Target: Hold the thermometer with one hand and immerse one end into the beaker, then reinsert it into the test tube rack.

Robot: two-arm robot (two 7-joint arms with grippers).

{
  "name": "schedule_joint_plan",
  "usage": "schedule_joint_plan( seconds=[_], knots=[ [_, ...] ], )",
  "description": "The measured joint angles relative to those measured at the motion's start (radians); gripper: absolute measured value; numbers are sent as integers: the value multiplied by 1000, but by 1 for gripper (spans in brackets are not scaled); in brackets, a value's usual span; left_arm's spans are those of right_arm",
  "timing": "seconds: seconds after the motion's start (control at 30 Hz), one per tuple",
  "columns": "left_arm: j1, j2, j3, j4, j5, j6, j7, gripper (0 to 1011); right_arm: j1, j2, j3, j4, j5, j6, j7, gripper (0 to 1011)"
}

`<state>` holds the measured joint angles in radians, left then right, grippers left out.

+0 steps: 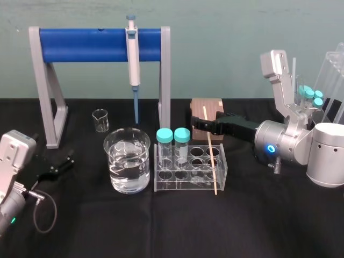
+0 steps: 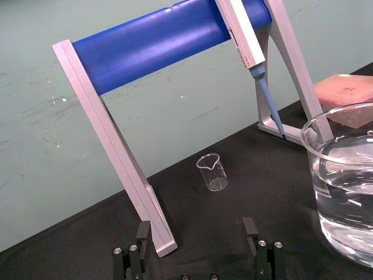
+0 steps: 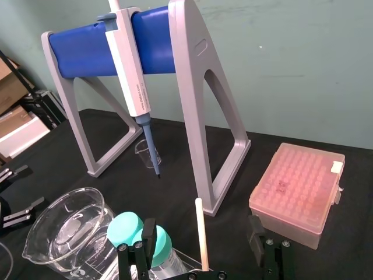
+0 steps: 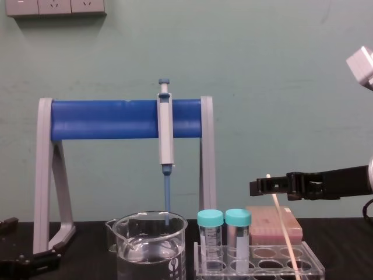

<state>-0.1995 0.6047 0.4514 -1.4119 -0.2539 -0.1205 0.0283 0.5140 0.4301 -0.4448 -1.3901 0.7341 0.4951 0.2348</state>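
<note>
The thermometer (image 1: 210,153) is a thin cream rod standing tilted in the clear test tube rack (image 1: 191,174), toward the rack's right end. My right gripper (image 1: 196,122) reaches in from the right at the rod's upper part. In the right wrist view its fingers (image 3: 148,233) stand open on either side of the thermometer (image 3: 201,233) without touching it. The large beaker (image 1: 128,161) holds water and stands just left of the rack. My left gripper (image 1: 67,160) rests open near the table's left edge, its fingers (image 2: 143,230) empty.
Two teal-capped tubes (image 1: 173,135) stand in the rack's left end. A grey stand with a blue bar (image 1: 99,45) holds a pipette (image 1: 132,59) behind the beaker. A small beaker (image 1: 100,120) sits under it. A pink tip box (image 3: 297,192) lies behind the rack.
</note>
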Motion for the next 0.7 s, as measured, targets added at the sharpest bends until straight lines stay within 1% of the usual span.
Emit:
schedule_joint_plan(
  seconds=[0.13, 0.2, 0.23, 0.27, 0.53, 0.63, 0.7],
  knots=[
    [0, 0, 0, 0, 0, 0, 0, 1004, 0, 0, 0, 0, 0, 2, 0, 1003],
    [0, 0, 0, 0, 0, 0, 0, 1004, 0, 0, 1, 0, 0, 2, 0, 972],
    [0, 0, 0, 0, 0, 0, 0, 1004, 0, -1, 1, 0, 0, 2, -1, 935],
    [0, 0, 0, 0, 0, 0, 0, 1004, 0, -1, 1, 0, 0, 3, -1, 928],
    [0, 0, 0, 0, 0, 0, 0, 1004, 0, -1, 1, 0, 0, 4, -1, 718],
    [0, 0, 0, 0, 0, 0, 0, 1004, 0, -1, 2, 0, 0, 4, -2, 600],
    [0, 0, 0, 0, 0, 0, 0, 1004, 0, -1, 2, 0, 0, 4, -2, 569]
  ],
)
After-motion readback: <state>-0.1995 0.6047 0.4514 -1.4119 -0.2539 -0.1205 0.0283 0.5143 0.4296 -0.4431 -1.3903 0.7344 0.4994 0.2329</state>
